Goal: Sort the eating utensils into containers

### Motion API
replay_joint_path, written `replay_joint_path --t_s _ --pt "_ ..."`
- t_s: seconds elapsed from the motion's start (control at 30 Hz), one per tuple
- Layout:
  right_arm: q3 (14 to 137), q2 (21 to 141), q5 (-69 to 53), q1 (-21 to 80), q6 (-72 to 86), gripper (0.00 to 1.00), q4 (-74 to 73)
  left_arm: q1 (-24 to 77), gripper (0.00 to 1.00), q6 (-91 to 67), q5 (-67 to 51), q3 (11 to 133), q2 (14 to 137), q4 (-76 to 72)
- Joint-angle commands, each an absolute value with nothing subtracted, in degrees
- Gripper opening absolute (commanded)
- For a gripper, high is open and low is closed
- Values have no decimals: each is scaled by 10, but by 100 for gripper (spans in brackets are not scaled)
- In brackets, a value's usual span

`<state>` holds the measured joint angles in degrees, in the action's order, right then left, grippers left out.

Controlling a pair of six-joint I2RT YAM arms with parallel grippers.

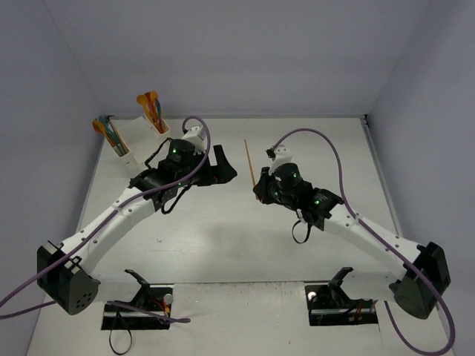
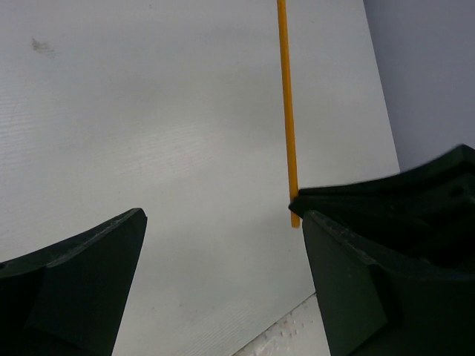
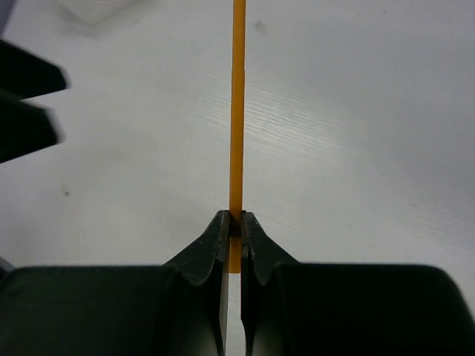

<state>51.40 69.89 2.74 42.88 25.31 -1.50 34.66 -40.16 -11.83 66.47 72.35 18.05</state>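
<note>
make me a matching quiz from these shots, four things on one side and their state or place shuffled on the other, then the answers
Column one:
1. left gripper
2. right gripper
3. orange utensil
4. containers

Column two:
a. white, at the far left in the top view
b. open, nothing between its fingers
c. shut
d. thin and straight, clamped near one end

Pairs: 1-b, 2-c, 3-d, 4-a
</note>
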Motion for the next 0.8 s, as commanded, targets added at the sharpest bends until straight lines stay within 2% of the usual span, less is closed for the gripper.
replay_joint_path --t_s 0.0,0.2,0.3,0.37,0.5,0.6,0.7,0.77 --pt "507 659 -57 440 188 0 47 370 84 -422 -99 720 745 89" --pt "510 637 -90 440 178 0 57 381 83 -426 -54 744 773 68" --pt "512 635 -98 440 179 0 58 388 76 -433 -34 740 780 42" --pt "513 633 -100 441 179 0 59 389 65 -438 -31 743 788 37" --pt "516 632 -102 441 177 0 59 398 34 -445 -27 748 802 29" --pt "518 632 -101 440 173 0 59 403 4 -444 -21 747 802 19" --pt "521 637 -99 440 171 2 59 403 0 -436 -11 746 799 14" --pt "525 640 -98 441 171 8 58 403 0 -430 -6 745 796 10"
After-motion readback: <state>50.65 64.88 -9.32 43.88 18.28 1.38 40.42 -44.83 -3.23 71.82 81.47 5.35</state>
